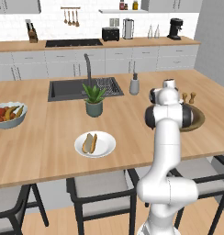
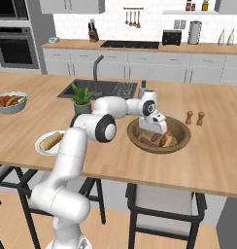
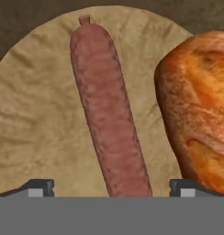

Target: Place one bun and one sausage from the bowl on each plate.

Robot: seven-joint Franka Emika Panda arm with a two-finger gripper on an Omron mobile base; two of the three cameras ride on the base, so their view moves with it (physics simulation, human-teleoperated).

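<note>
Hovering low inside the wooden bowl (image 2: pixel 159 133), the gripper (image 3: pixel 111 186) stood with its jaws spread wide and empty, one tip on each side of a sausage (image 3: pixel 109 110) that lay lengthwise between them. That straddle reads as a line-up for a pick, the fingers set across the sausage's narrow width, not along its length.

Item, bun (image 3: pixel 196 110): glossy and browned, just beside the sausage on the bowl floor and close to one fingertip. A closing grip might brush it, in my judgement.

Item, bowl: near the counter's front edge toward the robot's right in the right base view, holding further sausages and buns, the arm reaching down into it.

Item, plate (image 1: pixel 95 144): white, well apart from the bowl toward the left, already carrying one sausage inside a bun. Whether a second plate existed could not be told.

Item, potted plant (image 1: pixel 93 98): behind the plate.

Item, fruit bowl (image 1: pixel 9 114): far left.

Item, salt and pepper mills (image 2: pixel 194 117): just beyond the wooden bowl.

Item, sink (image 1: pixel 84 88): farthest back.
</note>
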